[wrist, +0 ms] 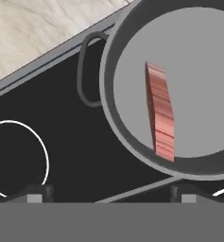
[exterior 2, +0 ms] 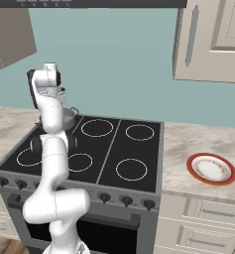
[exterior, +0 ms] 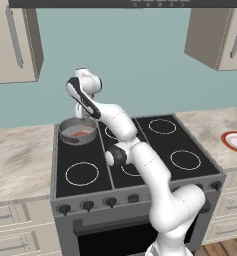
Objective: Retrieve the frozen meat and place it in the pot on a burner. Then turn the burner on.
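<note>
**Meat in the pot, gripper open above it**

Nearest the base, a row of dark knobs [exterior: 87,205] runs along the stove's grey front panel, above the oven door. Behind them lies the black glass cooktop [exterior: 155,142], with white-ringed zones across it; the front-left ring [exterior: 82,173] is bare.

The white arm [exterior: 140,160] rises from the lower right of the left base view and reaches over the cooktop to its back-left corner. There the gripper [wrist: 111,193] hangs over the pot [exterior: 78,130]. In the hand view its two dark fingertips [wrist: 35,193] stand wide apart at the bottom edge, with nothing between them; the jaws are open and hold nothing.

The pot sits on the back-left zone, the burner [exterior: 70,146], where no ring shows around it. Its thin loop handle [wrist: 86,71] points towards the cooktop's edge and the pale stone counter [wrist: 38,33] beyond. The meat [wrist: 159,113], a reddish-pink slab, rests on the pot's pale grey floor; in the hand view it is seen edge-on as a narrow striped strip, near the wall of the pot. In the left base view it shows as a red patch [exterior: 80,133] inside the pot.

Off to the right, well apart from the stove, a red-rimmed plate [exterior 2: 211,168] lies on the counter. Cabinets [exterior 2: 213,39] hang on the teal wall behind.
</note>
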Tool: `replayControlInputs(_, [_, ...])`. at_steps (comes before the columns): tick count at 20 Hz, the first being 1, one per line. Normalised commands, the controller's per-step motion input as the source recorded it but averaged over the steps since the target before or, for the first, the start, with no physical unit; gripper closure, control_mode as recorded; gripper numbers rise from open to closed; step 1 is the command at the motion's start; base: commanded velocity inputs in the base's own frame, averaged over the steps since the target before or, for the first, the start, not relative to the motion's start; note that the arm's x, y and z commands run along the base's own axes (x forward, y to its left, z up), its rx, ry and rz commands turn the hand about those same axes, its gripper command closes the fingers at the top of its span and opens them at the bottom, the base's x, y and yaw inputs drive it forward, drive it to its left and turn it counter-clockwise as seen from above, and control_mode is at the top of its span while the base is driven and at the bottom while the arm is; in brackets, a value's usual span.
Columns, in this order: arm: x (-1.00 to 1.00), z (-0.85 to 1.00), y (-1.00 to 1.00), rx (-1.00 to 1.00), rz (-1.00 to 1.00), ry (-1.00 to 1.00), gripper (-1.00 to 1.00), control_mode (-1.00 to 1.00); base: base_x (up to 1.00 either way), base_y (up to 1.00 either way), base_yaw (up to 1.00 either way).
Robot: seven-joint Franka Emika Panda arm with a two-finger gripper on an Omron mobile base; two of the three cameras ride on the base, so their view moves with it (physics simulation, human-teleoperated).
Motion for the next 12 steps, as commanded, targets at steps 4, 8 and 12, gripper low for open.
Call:
replayControlInputs(4, [-0.5,0.98,-0.42,0.0,0.0,0.27,-1.0,-1.0,0.0,0.0,0.0])
replayControlInputs(8, [-0.13,0.74,-0.08,-0.24,0.01,0.52,-1.0,-1.0,0.0,0.0,0.0])
replayControlInputs(12, [0.05,0.2,-0.24,-0.21,-0.01,0.65,-1.0,-1.0,0.0,0.0,0.0])
